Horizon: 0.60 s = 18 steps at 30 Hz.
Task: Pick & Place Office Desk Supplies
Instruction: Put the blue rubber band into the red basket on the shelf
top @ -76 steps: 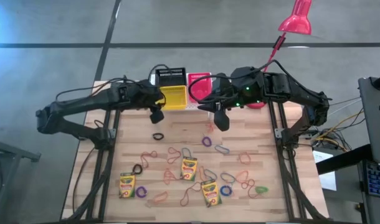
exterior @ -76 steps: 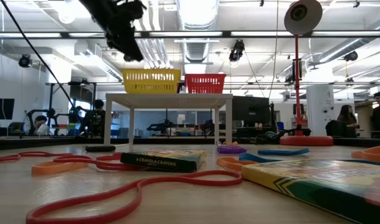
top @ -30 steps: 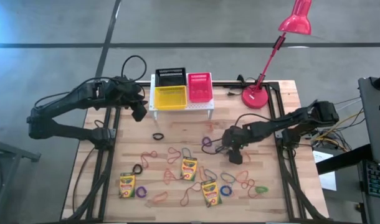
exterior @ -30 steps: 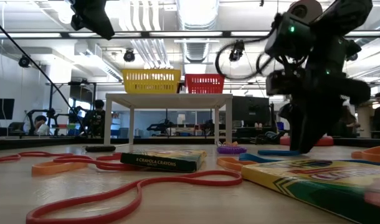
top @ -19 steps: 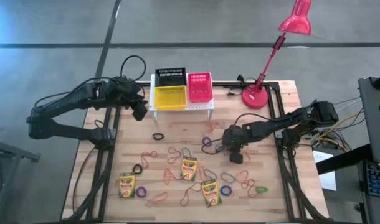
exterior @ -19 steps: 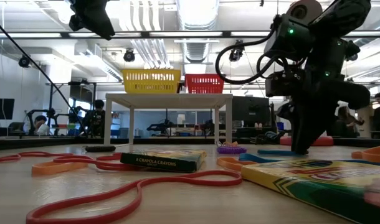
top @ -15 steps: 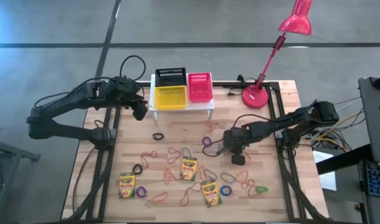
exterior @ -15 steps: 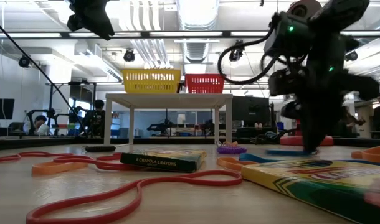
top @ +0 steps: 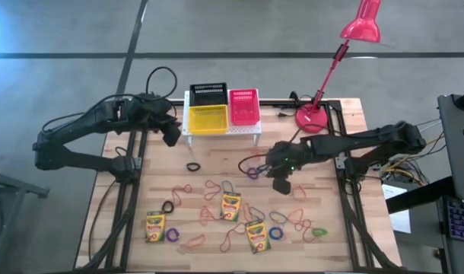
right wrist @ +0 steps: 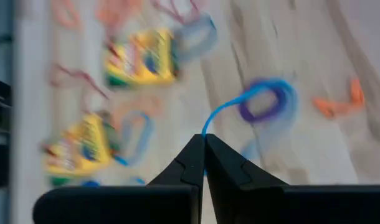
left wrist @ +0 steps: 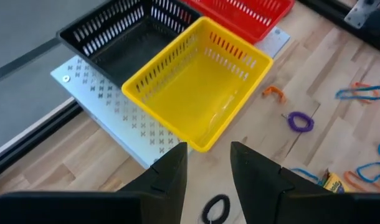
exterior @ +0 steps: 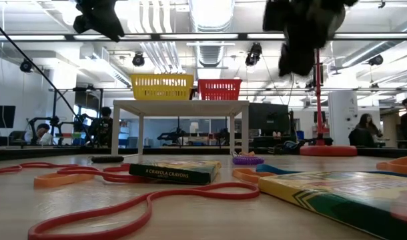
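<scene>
- The left gripper hangs in the air just left of the white stand at the table's far edge; in its wrist view its two fingers stand apart with nothing between them, above the near corner of the yellow basket.
- On the stand sit the black basket, the yellow basket and the red basket.
- Three crayon boxes lie toward the near side of the table among scattered rubber bands, with a black loop lying apart nearer the stand.
- The right gripper is lifted over the table's middle right; its fingers are pressed together on a blue rubber band, which hangs from their tips.
- A red desk lamp stands at the far right corner.
</scene>
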Each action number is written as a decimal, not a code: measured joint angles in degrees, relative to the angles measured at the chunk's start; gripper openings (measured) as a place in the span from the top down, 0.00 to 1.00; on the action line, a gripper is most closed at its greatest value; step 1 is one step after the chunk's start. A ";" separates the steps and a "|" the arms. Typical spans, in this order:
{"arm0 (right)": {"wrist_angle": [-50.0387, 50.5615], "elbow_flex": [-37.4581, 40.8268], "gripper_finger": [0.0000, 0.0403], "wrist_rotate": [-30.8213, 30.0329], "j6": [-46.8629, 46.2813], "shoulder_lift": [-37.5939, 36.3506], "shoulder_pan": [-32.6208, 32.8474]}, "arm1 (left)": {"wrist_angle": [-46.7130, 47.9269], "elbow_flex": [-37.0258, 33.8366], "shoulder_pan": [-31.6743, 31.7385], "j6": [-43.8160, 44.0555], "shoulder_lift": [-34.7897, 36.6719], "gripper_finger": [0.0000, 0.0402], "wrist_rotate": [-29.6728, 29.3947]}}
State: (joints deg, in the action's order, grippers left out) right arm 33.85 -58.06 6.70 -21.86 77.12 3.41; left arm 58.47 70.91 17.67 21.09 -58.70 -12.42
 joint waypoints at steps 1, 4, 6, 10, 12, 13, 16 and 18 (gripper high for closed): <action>0.28 -1.93 0.98 0.06 -0.88 -0.41 0.02 | -0.46 0.00 0.00 -0.09 0.00 0.69 0.00; 0.92 -7.70 0.98 -0.06 -2.17 -0.55 -0.05 | -2.62 0.07 0.00 -2.18 0.08 0.69 -0.01; 1.02 -11.74 0.98 -0.55 -2.76 -0.01 -0.34 | -5.03 0.05 0.00 -4.16 0.25 0.69 0.11; 1.20 -20.64 0.98 -1.03 -3.98 2.22 -1.81 | -8.27 0.13 0.00 -8.61 0.52 0.69 1.09; 0.92 -24.99 0.98 -3.79 -4.11 3.93 -2.70 | -8.93 0.31 0.00 -10.47 0.83 0.69 1.72; 1.14 -27.09 0.98 -5.56 -4.13 4.94 -3.27 | -9.30 0.35 0.00 -11.30 0.98 0.69 1.89; 1.49 -33.50 0.98 -9.07 -4.23 8.68 -5.68 | -10.11 0.31 0.00 -12.18 1.61 0.69 1.92; 3.30 -37.66 0.98 -10.21 -4.31 11.69 -7.85 | -10.53 0.23 0.00 -12.21 1.77 0.69 1.92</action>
State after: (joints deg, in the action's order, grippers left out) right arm 37.15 -95.72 -3.51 -26.17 88.81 -4.44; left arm 47.94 71.14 17.67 8.88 -56.93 -10.50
